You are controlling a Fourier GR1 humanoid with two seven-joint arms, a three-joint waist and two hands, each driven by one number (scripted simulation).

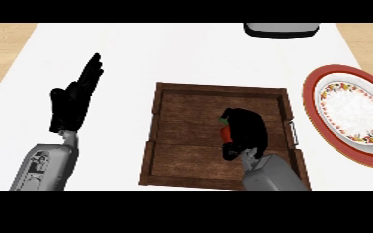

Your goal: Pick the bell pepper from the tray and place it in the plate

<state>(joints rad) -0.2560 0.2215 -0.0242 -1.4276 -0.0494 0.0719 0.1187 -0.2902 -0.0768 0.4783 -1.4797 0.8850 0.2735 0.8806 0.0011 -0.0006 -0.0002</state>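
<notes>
A red bell pepper (225, 132) with a green stem lies in the middle of the brown wooden tray (182, 128). My right hand (246, 131) is over it with fingers curled round it, hiding most of the pepper; only a red sliver shows at the hand's left side. The plate (320, 86), red-rimmed with a flowered band and white centre, lies at the right edge of the counter, partly cut off by the view. My left hand (73, 101) rests open at the left, fingers straight and pointing up, well clear of the tray.
A dark grey appliance (281, 28) stands at the counter's far edge, above the tray. The white counter has wooden floor showing beyond its left and right edges. A metal handle (294, 133) sits on the tray's right side.
</notes>
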